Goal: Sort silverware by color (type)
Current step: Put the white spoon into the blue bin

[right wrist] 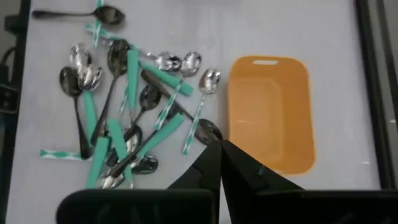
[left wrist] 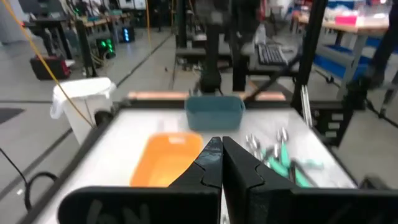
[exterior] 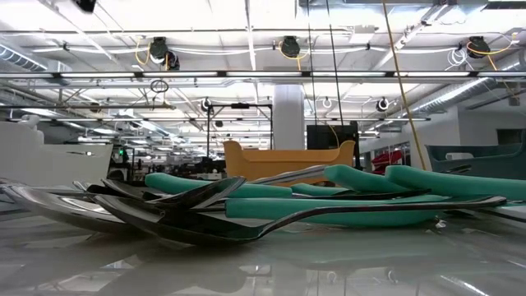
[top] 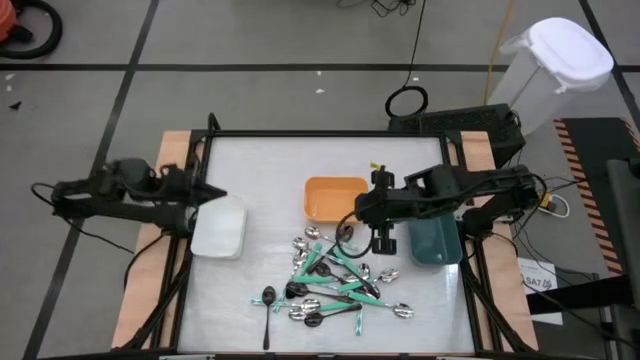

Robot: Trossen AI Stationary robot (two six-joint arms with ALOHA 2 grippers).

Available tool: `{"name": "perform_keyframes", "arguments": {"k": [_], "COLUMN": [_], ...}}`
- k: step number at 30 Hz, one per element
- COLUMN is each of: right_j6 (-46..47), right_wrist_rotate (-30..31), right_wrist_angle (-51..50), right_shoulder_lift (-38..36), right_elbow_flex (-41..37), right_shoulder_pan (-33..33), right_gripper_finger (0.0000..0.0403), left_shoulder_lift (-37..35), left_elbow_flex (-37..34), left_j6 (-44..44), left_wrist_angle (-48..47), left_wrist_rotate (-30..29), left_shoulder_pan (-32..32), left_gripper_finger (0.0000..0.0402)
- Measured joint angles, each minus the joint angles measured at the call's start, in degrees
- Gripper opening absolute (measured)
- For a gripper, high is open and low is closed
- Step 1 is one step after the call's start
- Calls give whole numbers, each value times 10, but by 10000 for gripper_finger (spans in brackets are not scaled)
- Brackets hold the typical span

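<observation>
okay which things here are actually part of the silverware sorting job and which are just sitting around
Part of the job:
silverware pile
lone black spoon
orange bin
white bin
dark teal bin

Just lying about:
white lidded container
cable loop

Both arms are dark, almost black, built from blocky jointed segments with thin black cables trailing along them, and each ends in the left gripper (left wrist: pixel 221 163) or right gripper (right wrist: pixel 221 163) with two matte black, wedge-shaped fingers.
</observation>
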Motion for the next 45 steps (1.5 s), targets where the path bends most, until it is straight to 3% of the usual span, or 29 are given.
{"name": "perform_keyframes", "arguments": {"k": [9,17,22,25,32,35,38,45], "right_j6": [-4,61,92,88,40,27,30,82], "right_wrist_rotate": [-17,-17,-17,-17,-18,-20,-61,-101], "right_wrist_angle": [-8,-8,-5,4,30,84,137,240], "right_shoulder_lift": [12,10,10,10,9,7,3,2], "right_elbow_flex": [0,0,0,0,-6,-38,-88,-194], "right_shoulder_pan": [0,2,18,34,70,72,73,73], "right_gripper_finger": [6,6,6,6,6,6,6,6], "left_shoulder_lift": [213,386,458,490,523,532,541,565], "left_elbow_flex": [262,426,449,449,449,449,449,449], "left_j6": [-18,-177,-261,-277,-350,-403,-447,-400], "left_wrist_angle": [-106,-197,-228,-235,-230,-230,-230,-233], "left_wrist_rotate": [-2,-1,21,24,-112,-138,-140,-129], "left_shoulder_pan": [0,0,-8,-44,-166,-205,-228,-257], "left_gripper_finger": [1,1,1,1,1,1,1,1]}}
